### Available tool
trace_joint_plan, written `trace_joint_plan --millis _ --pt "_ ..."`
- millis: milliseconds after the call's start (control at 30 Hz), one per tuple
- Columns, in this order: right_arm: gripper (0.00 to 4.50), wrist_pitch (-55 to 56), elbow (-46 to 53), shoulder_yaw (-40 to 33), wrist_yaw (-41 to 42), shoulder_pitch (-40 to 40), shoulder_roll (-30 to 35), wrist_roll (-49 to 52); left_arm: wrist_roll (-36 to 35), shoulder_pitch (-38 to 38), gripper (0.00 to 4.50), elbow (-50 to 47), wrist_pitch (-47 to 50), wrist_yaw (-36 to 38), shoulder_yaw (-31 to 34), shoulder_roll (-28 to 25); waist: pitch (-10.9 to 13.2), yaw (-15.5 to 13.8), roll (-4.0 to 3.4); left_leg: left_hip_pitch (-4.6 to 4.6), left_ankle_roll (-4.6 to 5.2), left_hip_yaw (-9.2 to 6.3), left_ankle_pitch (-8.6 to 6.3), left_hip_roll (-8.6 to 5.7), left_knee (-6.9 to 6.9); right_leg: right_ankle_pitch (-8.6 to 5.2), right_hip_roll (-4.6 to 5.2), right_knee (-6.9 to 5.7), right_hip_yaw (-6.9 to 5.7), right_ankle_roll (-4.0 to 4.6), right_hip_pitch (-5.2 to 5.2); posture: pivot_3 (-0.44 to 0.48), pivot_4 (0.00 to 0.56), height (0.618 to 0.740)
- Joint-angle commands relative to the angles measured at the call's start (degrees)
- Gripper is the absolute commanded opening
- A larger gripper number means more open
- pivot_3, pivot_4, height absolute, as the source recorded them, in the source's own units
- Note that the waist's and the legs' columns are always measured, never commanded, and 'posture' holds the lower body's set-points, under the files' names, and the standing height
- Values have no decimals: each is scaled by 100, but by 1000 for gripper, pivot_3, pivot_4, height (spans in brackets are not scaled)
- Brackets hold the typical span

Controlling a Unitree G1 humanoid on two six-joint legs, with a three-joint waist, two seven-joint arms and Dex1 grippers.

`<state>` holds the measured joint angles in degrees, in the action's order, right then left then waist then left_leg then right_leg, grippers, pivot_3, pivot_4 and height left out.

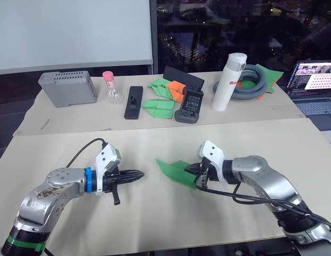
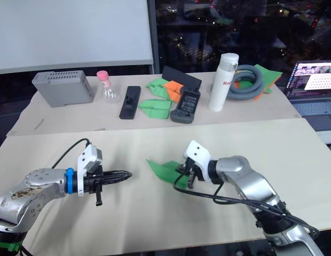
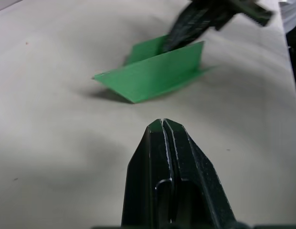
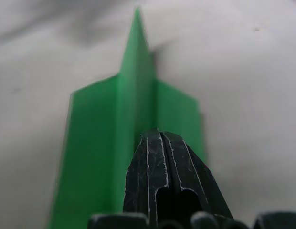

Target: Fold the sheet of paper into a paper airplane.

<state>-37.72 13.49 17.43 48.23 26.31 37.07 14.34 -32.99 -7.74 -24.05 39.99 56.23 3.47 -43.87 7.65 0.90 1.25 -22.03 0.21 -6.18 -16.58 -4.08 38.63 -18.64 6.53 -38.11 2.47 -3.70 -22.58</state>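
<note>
Bright green paper airplane on a pale beige table — black-fingered right gripper, orange folded paper, white bottle

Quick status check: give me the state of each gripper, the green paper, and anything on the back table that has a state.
Left gripper: shut, empty, apart from the paper.
Right gripper: shut, empty, beside the paper airplane's raised fold.
Paper airplane: folded to a point, wings spread.
White bottle: upright, capped.
Laptop: open, screen on.

head stereo overhead, wrist cameras close
</note>
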Motion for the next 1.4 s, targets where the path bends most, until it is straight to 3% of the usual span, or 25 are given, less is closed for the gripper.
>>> trace_joint_plan --millis 33,267,300,433,733,1033,1067,1200,1400 --pt "34 319 -144 -254 72 280 -38 -34 -83 85 0 -183 -116 84 87 -102 0 2 0 0 0 0 0 0 2 0 0 0 0 0 1 0 150 740" --pt "34 -612 689 -765 495 568 335 694 33 114 0 -152 -241 53 56 -137 3 -7 -3 -12 2 0 -1 0 13 0 1 -2 -3 0 -5 0 150 740" --pt "626 -827 855 -757 536 591 432 777 61 88 0 -131 -258 35 29 -130 3 -8 -3 -13 2 0 -1 0 14 0 1 -2 -3 0 -5 0 150 740" --pt "1925 -1482 1419 -245 403 766 674 635 135 -14 0 -90 -282 5 -57 -115 3 -8 -3 -11 4 -1 -2 0 14 0 0 -2 -4 0 -3 0 150 740" --pt "1925 -2296 1503 681 -328 1222 161 275 221 -64 0 -111 -211 -71 -174 -191 3 18 -3 -27 3 1 -2 -4 23 0 4 -41 -1 0 -37 0 150 740" --pt "1925 -2246 1108 1226 -408 1369 66 -116 122 -36 0 -246 -125 -214 -198 -130 3 26 -3 -30 0 2 0 -7 28 0 7 -82 -2 0 -56 0 150 740" --pt "1411 -2245 1095 1252 -406 1369 55 -141 105 -36 0 -256 -96 -229 -207 -131 2 31 -3 -30 0 2 0 -7 28 0 6 -85 -2 0 -57 0 150 740" --pt "50 -2180 1010 1418 -382 1405 98 -317 50 -34 0 -309 -26 -253 -220 -123 2 45 -3 -30 0 2 0 -7 28 0 7 -89 -2 0 -58 0 150 740" --pt "17 -2286 935 1148 -259 1511 93 -223 49 -167 0 -257 31 -255 -268 -119 2 40 -2 -29 0 2 0 -7 31 0 6 -88 -2 0 -57 0 150 740"
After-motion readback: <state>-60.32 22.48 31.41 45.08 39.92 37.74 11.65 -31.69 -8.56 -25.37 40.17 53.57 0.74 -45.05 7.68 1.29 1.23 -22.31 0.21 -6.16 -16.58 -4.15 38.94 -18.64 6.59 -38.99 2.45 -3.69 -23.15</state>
